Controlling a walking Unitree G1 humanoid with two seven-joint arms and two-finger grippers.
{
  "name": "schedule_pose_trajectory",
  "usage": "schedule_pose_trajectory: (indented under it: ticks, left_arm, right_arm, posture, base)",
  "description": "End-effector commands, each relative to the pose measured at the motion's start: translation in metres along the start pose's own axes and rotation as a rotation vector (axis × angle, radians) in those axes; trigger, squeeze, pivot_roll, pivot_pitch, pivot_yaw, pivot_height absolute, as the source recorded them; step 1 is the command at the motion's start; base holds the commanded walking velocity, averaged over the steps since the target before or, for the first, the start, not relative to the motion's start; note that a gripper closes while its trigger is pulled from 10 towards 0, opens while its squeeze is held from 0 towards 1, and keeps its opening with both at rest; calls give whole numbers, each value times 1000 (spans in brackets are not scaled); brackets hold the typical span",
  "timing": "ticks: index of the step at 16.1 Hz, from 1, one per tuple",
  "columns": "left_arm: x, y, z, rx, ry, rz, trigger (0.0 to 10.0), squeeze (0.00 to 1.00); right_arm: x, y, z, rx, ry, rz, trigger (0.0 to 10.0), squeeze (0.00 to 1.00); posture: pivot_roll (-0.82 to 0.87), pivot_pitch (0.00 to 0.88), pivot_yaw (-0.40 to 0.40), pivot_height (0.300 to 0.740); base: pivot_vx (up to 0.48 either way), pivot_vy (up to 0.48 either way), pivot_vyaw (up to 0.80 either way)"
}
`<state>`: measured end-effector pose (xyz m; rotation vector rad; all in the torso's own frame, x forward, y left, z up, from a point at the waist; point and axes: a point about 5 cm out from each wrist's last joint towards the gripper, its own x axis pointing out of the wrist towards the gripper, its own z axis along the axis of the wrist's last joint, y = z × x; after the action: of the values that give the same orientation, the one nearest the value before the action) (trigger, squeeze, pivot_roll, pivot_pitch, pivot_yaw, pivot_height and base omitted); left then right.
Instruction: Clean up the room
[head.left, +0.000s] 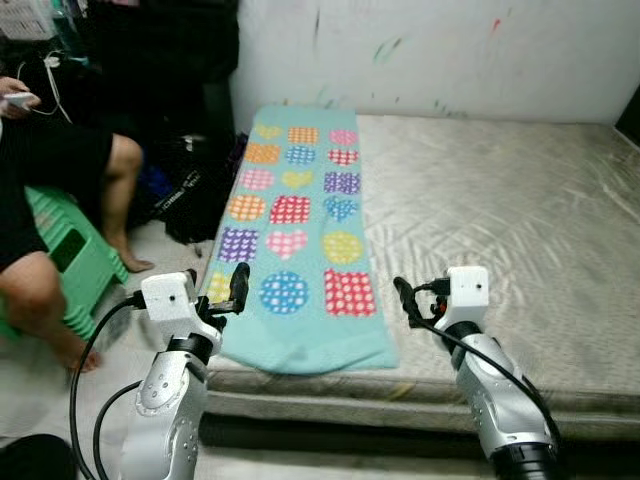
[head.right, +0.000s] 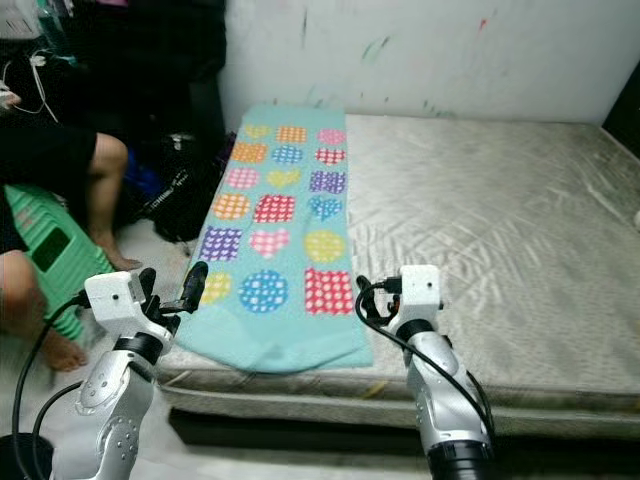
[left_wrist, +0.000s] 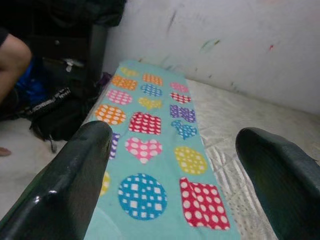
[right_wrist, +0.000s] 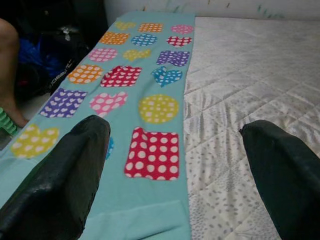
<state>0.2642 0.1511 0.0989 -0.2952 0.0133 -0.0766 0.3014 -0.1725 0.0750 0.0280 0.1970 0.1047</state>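
Both grippers, left (head.left: 238, 285) and right (head.left: 404, 297), are hovering wide open and empty at the towel's (head.left: 295, 220) near end, its long axis running away toward the wall.

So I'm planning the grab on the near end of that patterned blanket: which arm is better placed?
Probably either, slightly the left. The left end effector hangs open over the blanket at its near left corner; the right end effector is open just off its right edge, over the bare mattress.
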Motion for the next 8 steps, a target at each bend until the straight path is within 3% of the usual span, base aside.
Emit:
schedule_pose_trajectory:
  ticks: [1,2,6,8]
  left_arm:
    - [1,-7,0,1,0,-24,10000,0]
    - [2,-7,1,0,-4,-23,10000,0]
    - [1,-10,3,0,-26,-66,10000,0]
    - [0,-11,4,2,-29,-78,10000,0]
  right_arm:
    - [-2,-7,0,5,7,-24,10000,0]
    - [-2,-7,-1,5,7,-24,10000,0]
    - [-1,-6,0,5,7,-19,10000,0]
    - [-1,-6,0,5,4,-17,10000,0]
  posture:
    - [-95,0,-9,740]
    - [-95,0,-9,740]
    - [-93,0,-9,740]
    - [-93,0,-9,740]
  base:
    - [0,465,0]
    - [0,461,0]
    - [0,0,0]
    - [354,0,0]
